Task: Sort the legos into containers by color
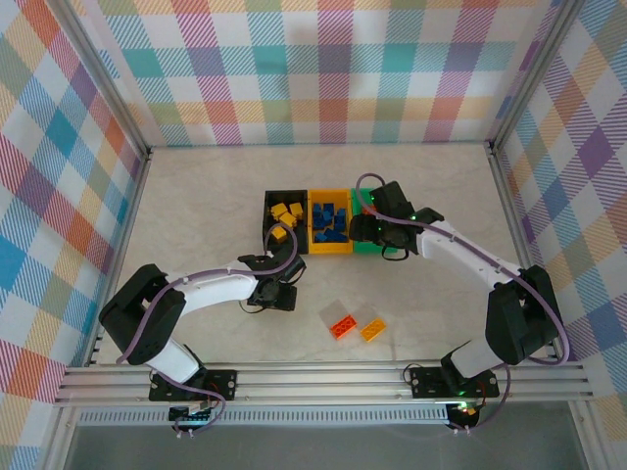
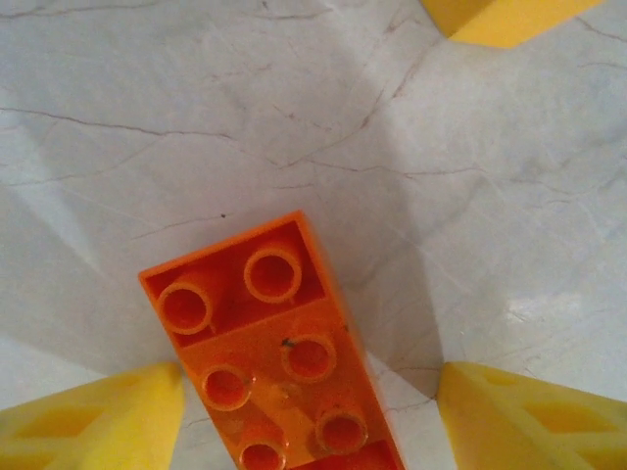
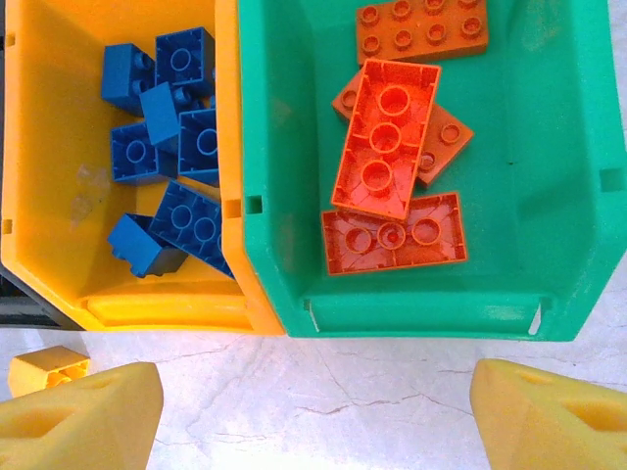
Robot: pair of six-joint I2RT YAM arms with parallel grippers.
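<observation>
1. Top view: the jaws of the left gripper (image 1: pixel 277 264) cannot be made out from above, and what lies beneath is covered by the wrist. This gripper is seen just in front of the black bin (image 1: pixel 269 221), with a yellow brick (image 1: pixel 279 235) at the bin's front. Much of the green bin (image 1: pixel 359 248) is hidden by the right gripper (image 1: pixel 370 227) held over it. Blue bricks (image 1: pixel 330 223) lie in the yellow-orange bin (image 1: pixel 315 246) between. An orange-red brick (image 1: pixel 342 324) and a yellow-orange brick (image 1: pixel 372 329) lie side by side on the table (image 1: pixel 196 196), well apart from both grippers.

2. Left wrist view: an orange brick (image 2: pixel 269 343) is cut off by the lower edge. It lies on the table studs up, their hollow tops showing, between the yellow fingertips (image 2: pixel 98 421), which stand apart. One fingertip is close beside it, though contact cannot be told; the other is clear. A yellow corner (image 2: pixel 500 18) at the top edge cannot be identified.

3. Right wrist view: the fingertips (image 3: pixel 549 421) are spread apart with nothing between them, over bare table just before the bins. Orange-red bricks (image 3: pixel 387 137), some underside up, are piled in the green bin. The black bin shows as a sliver.
</observation>
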